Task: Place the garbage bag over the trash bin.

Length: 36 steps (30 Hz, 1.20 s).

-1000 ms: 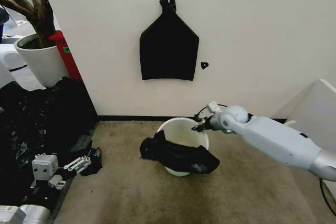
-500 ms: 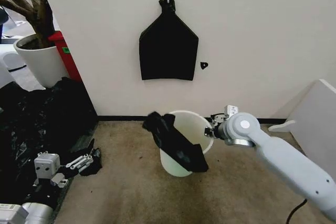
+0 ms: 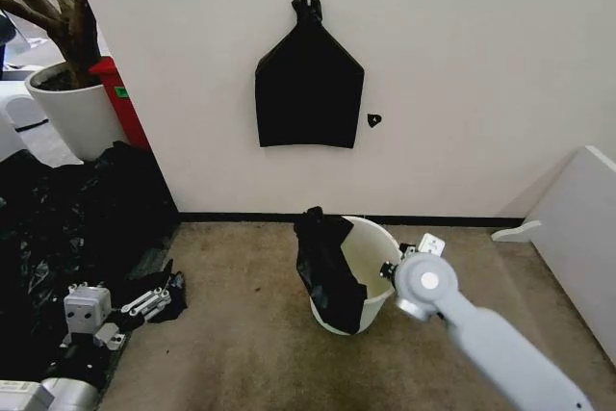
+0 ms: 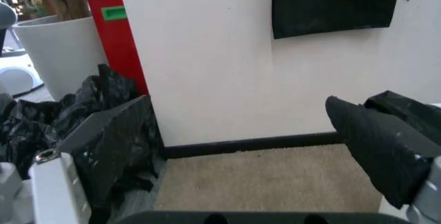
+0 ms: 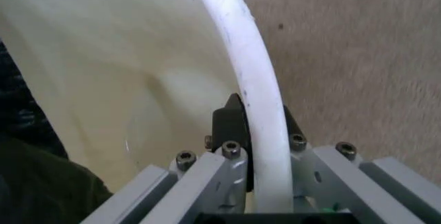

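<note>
The white trash bin stands on the carpet by the wall, tipped so its mouth faces up and to the right. The glossy black garbage bag hangs over the bin's left rim and down its outside. My right gripper is shut on the bin's right rim. In the right wrist view the rim runs between that gripper's fingers, with a dark edge of the bag beside the bin's inner wall. My left gripper rests open, low at the left, far from the bin.
A flat black bag hangs on the wall above the bin. Black plastic sheeting is piled at the left, with a scrap beside my left gripper. A white plant pot and a red box stand behind it. A white panel leans at the right.
The bag, first lying across the bin's front, has swung up and now hangs over the left rim. The bin has shifted right and tipped. My right arm has drawn back toward me.
</note>
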### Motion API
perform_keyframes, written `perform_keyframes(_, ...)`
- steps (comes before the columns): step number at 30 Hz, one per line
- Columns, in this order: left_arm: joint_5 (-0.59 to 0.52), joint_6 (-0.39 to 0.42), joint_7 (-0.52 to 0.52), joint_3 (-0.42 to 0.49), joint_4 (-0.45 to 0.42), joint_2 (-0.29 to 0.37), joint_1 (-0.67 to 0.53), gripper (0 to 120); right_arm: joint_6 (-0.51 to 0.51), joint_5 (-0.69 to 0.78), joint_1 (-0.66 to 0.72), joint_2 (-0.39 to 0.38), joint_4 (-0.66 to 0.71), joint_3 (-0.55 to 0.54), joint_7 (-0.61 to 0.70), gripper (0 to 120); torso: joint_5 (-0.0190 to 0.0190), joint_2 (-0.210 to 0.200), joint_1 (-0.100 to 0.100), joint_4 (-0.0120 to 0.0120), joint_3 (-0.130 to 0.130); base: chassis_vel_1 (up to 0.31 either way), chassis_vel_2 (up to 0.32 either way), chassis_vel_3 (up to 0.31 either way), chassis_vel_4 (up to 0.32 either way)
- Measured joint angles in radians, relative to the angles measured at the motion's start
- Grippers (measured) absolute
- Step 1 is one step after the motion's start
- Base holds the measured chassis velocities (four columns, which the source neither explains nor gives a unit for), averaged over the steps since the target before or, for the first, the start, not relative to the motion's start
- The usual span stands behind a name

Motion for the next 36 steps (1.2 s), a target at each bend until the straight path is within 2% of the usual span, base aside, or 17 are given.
perform_keyframes(9, 0.031, -0.027, 0.006, 0.018, 0.000, -0.035, 0.012, 100, 0.028, -0.128, -0.062, 0.058, -0.049, 0.001, -0.024, 0, 0.0001, 0.000, 0.000, -0.0002, 0.000, 0.000, 0.000, 0.000, 0.000)
perform_keyframes(19, 0.048, -0.042, 0.014, 0.030, 0.000, -0.057, 0.018, 100, 0.032, -0.151, -0.062, 0.078, -0.077, -0.006, -0.030, 1, -0.0004, 0.000, 0.000, -0.0002, 0.000, 0.000, 0.000, 0.000, 0.000)
perform_keyframes(20, 0.048, -0.042, 0.014, 0.030, 0.000, -0.057, 0.019, 100, 0.031, -0.151, -0.064, 0.078, -0.077, -0.006, -0.034, 7, -0.0004, 0.000, 0.000, -0.0002, 0.000, 0.000, 0.000, 0.000, 0.000)
perform_keyframes(21, 0.048, -0.043, 0.014, 0.030, 0.000, -0.058, 0.019, 100, 0.024, -0.152, -0.073, 0.073, -0.064, -0.003, -0.046, 19, -0.0001, 0.000, 0.000, -0.0002, 0.000, 0.000, 0.000, 0.000, 0.000)
perform_keyframes(23, 0.047, -0.044, 0.014, 0.030, 0.000, -0.057, 0.019, 100, 0.022, -0.148, -0.076, 0.064, -0.051, -0.001, -0.049, 29, 0.0004, 0.000, 0.000, 0.0000, 0.000, 0.000, 0.000, 0.000, 0.000)
perform_keyframes(26, 0.046, -0.046, 0.014, 0.030, 0.000, -0.056, 0.019, 100, 0.021, -0.147, -0.076, 0.052, -0.030, 0.005, -0.050, 35, 0.0004, 0.000, 0.000, 0.0000, 0.000, 0.000, 0.000, 0.000, 0.000)
perform_keyframes(28, 0.043, -0.046, 0.014, 0.028, 0.000, -0.052, 0.019, 100, 0.019, -0.144, -0.078, 0.031, -0.002, 0.015, -0.053, 46, 0.0003, 0.000, 0.000, 0.0000, 0.000, 0.000, 0.000, 0.000, 0.000)
perform_keyframes(29, 0.043, -0.046, 0.014, 0.028, 0.000, -0.052, 0.019, 100, 0.018, -0.144, -0.078, 0.029, 0.001, 0.016, -0.054, 46, 0.0003, 0.000, 0.000, 0.0000, 0.000, 0.000, 0.000, 0.000, 0.000)
perform_keyframes(30, 0.039, -0.046, 0.014, 0.027, 0.000, -0.047, 0.019, 100, 0.013, -0.138, -0.081, 0.009, 0.025, 0.027, -0.057, 54, 0.0003, 0.000, 0.000, 0.0000, 0.000, 0.000, 0.000, 0.000, 0.000)
perform_keyframes(33, 0.034, -0.046, 0.012, 0.025, 0.000, -0.041, 0.018, 100, 0.004, -0.134, -0.087, -0.021, 0.056, 0.041, -0.062, 66, 0.0003, 0.000, 0.000, 0.0000, 0.000, 0.000, 0.000, 0.000, 0.000)
perform_keyframes(35, 0.031, -0.046, 0.012, 0.024, 0.000, -0.039, 0.017, 100, -0.002, -0.142, -0.093, -0.034, 0.069, 0.047, -0.066, 68, 0.0004, 0.000, 0.000, 0.0000, 0.000, 0.000, 0.000, 0.000, 0.000)
perform_keyframes(36, 0.028, -0.046, 0.011, 0.022, 0.000, -0.036, 0.017, 100, -0.013, -0.164, -0.104, -0.054, 0.091, 0.055, -0.078, 75, 0.0006, 0.000, 0.000, 0.0001, 0.000, 0.000, 0.000, 0.000, 0.000)
